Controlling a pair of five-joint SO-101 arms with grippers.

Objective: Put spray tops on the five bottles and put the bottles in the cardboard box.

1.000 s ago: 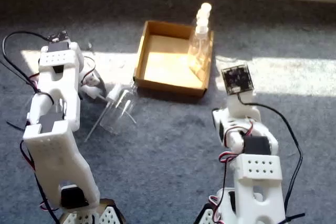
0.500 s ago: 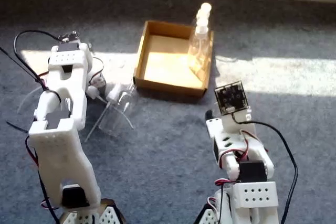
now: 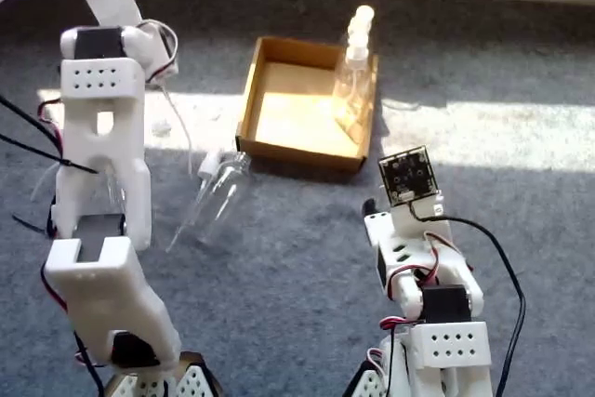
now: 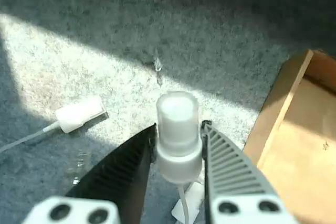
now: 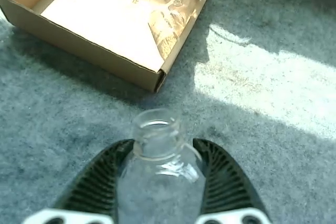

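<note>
Over grey carpet (image 3: 297,267) crossed by a sunlit band, found the cardboard box (image 3: 297,157) at the far middle, with two capped bottles (image 3: 353,72) upright inside against its right wall. Noted a third bottle (image 3: 216,197) on its side on the carpet just in front of the box's left corner, open neck toward the box. Saw the left arm (image 3: 98,118) reared up tall, wrist lifted at the far left of the high view. Found the left gripper (image 4: 178,132) aimed down at the carpet, jaws pinching a white spray top (image 4: 179,116) by its collar. Spotted a loose spray top (image 4: 79,117) lying on the sunlit carpet below. Saw the right arm (image 3: 428,267) folded low, near the box's right front corner. Found the right gripper (image 5: 164,144) with jaws clasped round an uncapped clear bottle (image 5: 157,182), open neck toward the box
</note>
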